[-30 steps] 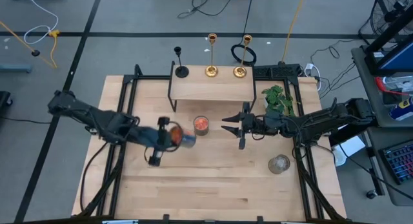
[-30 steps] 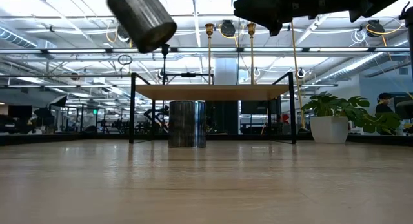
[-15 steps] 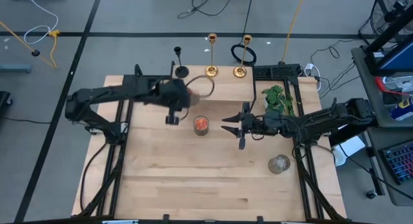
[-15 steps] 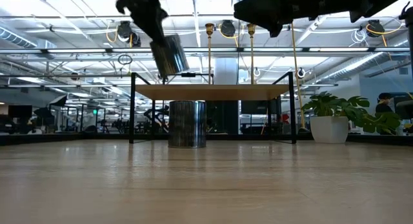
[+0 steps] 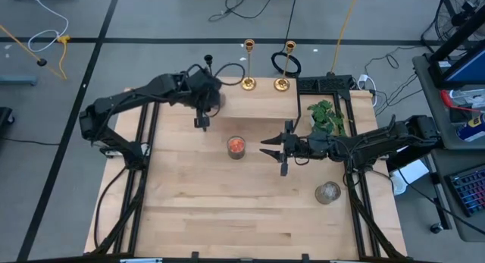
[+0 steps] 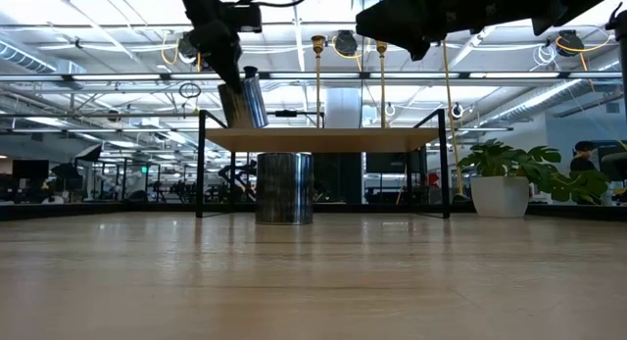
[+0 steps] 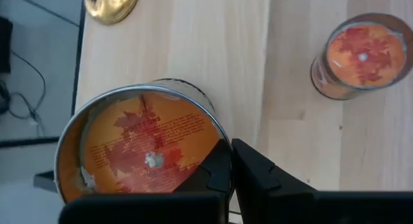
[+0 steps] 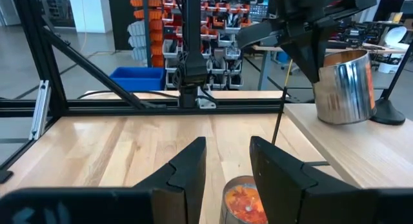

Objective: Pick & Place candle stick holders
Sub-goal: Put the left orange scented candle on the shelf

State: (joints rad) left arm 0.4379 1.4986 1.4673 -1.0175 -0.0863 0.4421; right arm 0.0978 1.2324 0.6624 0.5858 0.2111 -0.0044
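Two gold candle stick holders [image 5: 248, 66] [image 5: 282, 66] and a smaller black one [image 5: 212, 73] stand on their round bases along the far edge of a raised wooden shelf [image 5: 261, 105]. My left gripper [image 5: 207, 105] is over the shelf's left end, just near of the black holder, shut on a silver candle tin [image 7: 139, 150] with an orange leaf label. My right gripper [image 5: 263, 145] is open and empty above the table's middle, pointing left at a second silver candle tin [image 5: 236, 147] that stands on the table. My left gripper pinches the tin's rim [image 7: 216, 137], one finger [image 7: 216, 175] inside the tin and one [image 7: 261, 175] outside. The fingers come from above, slanting down. The tin [image 6: 245, 103] hangs tilted just over the shelf's left end; whether its bottom touches the shelf I cannot tell.
A potted plant [image 5: 326, 115] stands right of the shelf. A glass jar [image 5: 327, 192] stands near the table's right edge. The shelf rests on a black frame [image 6: 201, 169]. In the right wrist view the black holder's base [image 8: 393, 111] is right beside the held tin.
My left gripper has carried the tin from the table's left middle toward the far edge, first up and then down over the shelf's left end beside the black holder. The tin stays tilted in the hold.
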